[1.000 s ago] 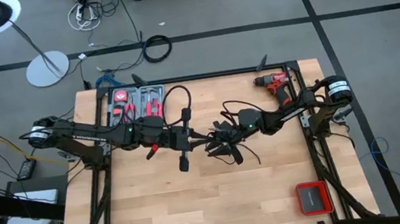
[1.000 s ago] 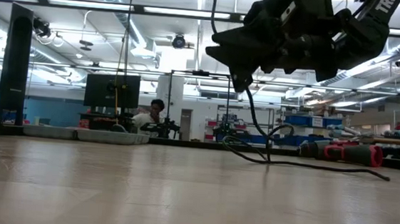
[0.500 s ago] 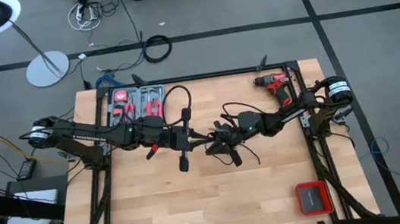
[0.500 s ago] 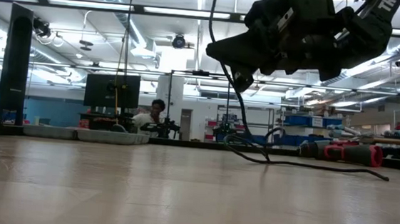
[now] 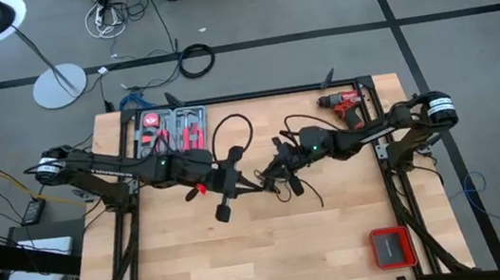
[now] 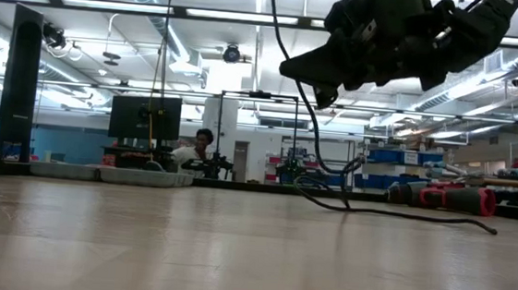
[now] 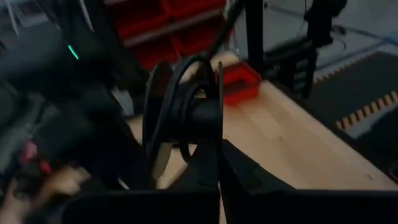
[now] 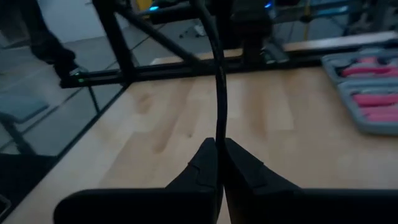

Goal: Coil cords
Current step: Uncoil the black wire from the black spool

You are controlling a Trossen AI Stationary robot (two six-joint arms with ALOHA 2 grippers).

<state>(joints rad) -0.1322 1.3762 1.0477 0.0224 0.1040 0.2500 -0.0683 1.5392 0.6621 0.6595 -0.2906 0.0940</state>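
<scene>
right claw (image 8: pixel 216 155) just clenched on cord (image 8: pixel 219 81), tabletop (image 5: pixel 338 234) centre | left claw (image 7: pixel 219 168) at 9 o'clock clamps spool (image 7: pixel 186 115) | winding can start

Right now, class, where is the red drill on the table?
In the high view the red drill lies near the table's far right corner, just beyond the right arm and well apart from the cord at the middle.

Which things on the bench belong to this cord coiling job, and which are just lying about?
In the job:
- thin black cord
- right gripper, shut on the cord
- left gripper, shut on a dark spool

Lying about:
- red drill
- tool case with red-handled tools
- small red box
</scene>
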